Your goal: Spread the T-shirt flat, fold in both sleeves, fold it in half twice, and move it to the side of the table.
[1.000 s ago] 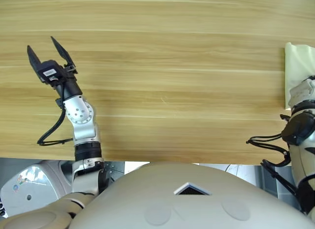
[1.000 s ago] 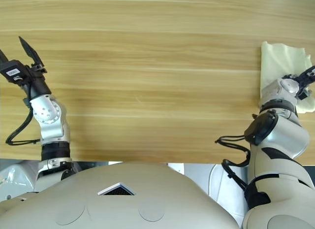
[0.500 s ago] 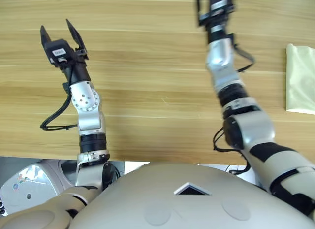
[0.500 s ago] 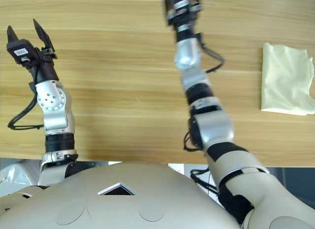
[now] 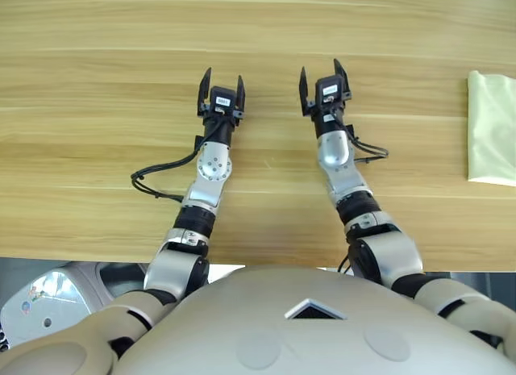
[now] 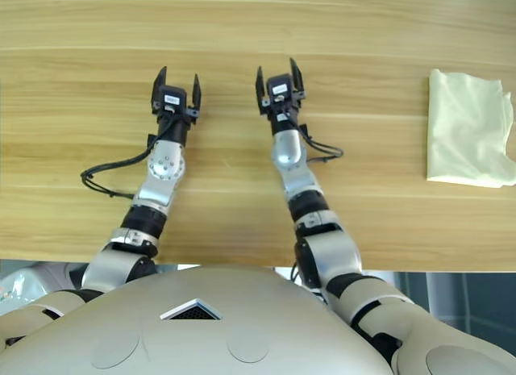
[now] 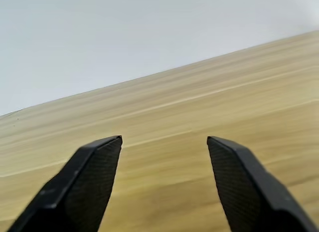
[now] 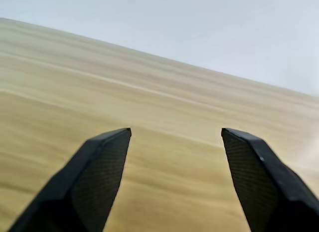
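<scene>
The pale yellow T-shirt [image 6: 469,128] lies folded into a small packet at the right side of the wooden table [image 6: 242,20]. Both arms stretch forward side by side over the table's middle, far from the shirt. My left gripper [image 5: 222,77] is open with nothing between its fingers. My right gripper [image 5: 322,72] is open too and holds nothing. In the left wrist view the two dark fingertips [image 7: 94,164] stand apart over bare wood, as the fingertips [image 8: 107,152] in the right wrist view also do.
The table's near edge [image 5: 266,266] runs beneath the arms. A black cable [image 5: 157,181] loops beside the left forearm. Bare wood lies between the grippers and the shirt.
The right arm has left the folded T-shirt and swung to the table's middle. The left arm moved in from the left side. Both grippers now sit side by side.
</scene>
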`<state>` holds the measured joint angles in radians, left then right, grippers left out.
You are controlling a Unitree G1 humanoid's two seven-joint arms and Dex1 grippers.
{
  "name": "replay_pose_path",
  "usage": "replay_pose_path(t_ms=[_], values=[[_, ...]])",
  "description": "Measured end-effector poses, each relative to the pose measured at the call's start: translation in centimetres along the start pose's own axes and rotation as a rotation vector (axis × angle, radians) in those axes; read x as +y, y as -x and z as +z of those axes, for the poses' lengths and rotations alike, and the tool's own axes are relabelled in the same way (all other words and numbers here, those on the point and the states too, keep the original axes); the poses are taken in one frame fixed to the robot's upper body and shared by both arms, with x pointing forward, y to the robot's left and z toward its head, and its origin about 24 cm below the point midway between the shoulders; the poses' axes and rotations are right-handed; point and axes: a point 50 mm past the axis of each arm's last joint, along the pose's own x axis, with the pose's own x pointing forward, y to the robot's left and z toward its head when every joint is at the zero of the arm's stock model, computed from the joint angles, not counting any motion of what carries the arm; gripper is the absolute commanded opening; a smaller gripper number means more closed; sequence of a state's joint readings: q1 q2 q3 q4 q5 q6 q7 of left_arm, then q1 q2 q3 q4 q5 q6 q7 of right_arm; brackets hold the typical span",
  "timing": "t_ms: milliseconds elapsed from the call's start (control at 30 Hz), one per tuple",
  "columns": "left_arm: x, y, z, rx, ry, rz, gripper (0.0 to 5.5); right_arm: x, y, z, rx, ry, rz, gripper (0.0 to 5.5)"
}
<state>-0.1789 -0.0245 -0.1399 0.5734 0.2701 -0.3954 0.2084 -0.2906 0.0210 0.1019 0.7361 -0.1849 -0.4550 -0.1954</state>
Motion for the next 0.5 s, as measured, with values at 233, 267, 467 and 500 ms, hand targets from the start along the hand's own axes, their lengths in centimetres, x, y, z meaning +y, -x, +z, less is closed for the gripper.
replay_pose_path(t_ms=[233, 267, 467, 500], values=[[0.0, 2.1, -1.0, 0.063, 0.091, 0.043, 3.17, -0.8, 1.3, -0.3, 0.027, -0.015, -0.021, 3.34], [0.0, 2.2, -1.0, 0.067, 0.115, 0.038, 3.39, -0.8, 1.3, -0.2, 0.026, -0.014, -0.015, 3.34], [0.7, 2.6, -0.3, 0.037, 0.17, 0.071, 3.51, -0.8, 1.5, -0.3, 0.036, -0.013, -0.003, 3.34], [0.7, 2.6, -0.3, 0.038, 0.172, 0.073, 3.58, -0.8, 1.6, -0.3, 0.036, -0.013, -0.001, 3.54]])
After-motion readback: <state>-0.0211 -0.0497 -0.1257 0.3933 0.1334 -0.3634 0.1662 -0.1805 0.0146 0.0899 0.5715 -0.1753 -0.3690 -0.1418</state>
